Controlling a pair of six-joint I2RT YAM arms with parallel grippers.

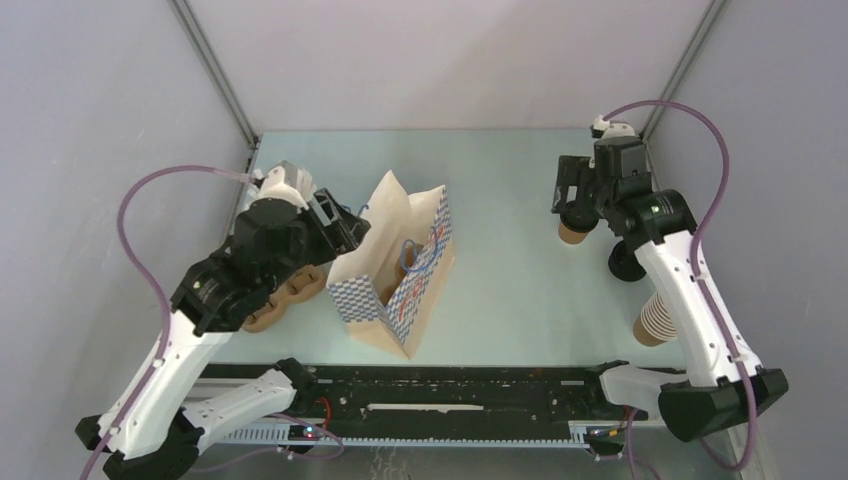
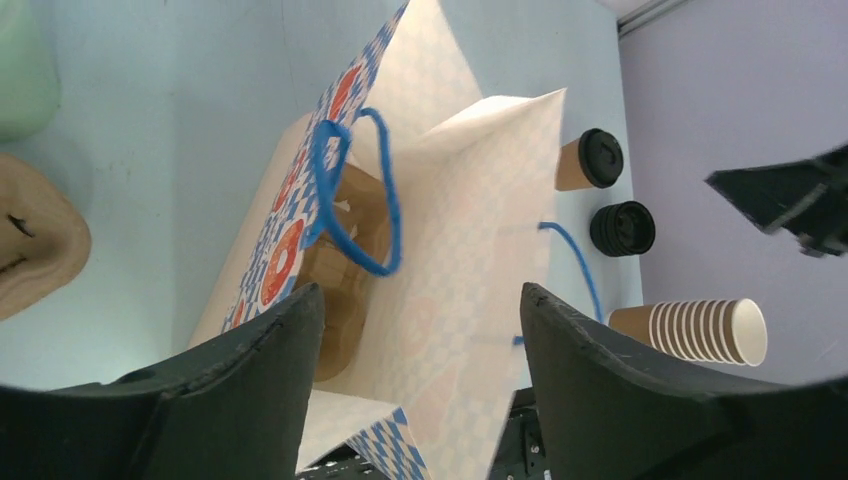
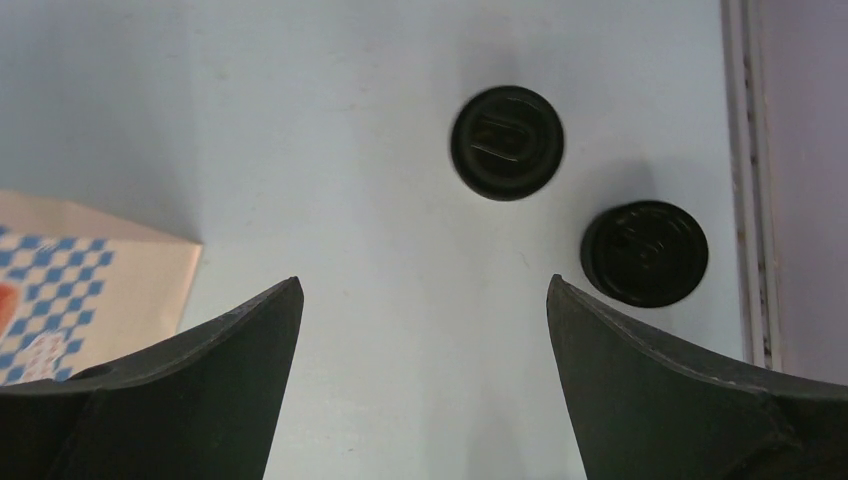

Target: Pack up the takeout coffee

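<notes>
With the right gripper [image 3: 424,290] and left gripper [image 2: 421,292] both spread and empty, the coffee cup [image 2: 583,163] stands upright well right of the bag [image 1: 395,275]; light and crushable, it likely wants a gentle pinch on its paper wall below the lid [image 3: 507,142].

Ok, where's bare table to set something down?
Bare: the wide patch between the checkered bag and the takeout coffee, plus the far strip behind them. Crowded: right edge, black lids and cup stack; left of the bag, cardboard carrier.
</notes>
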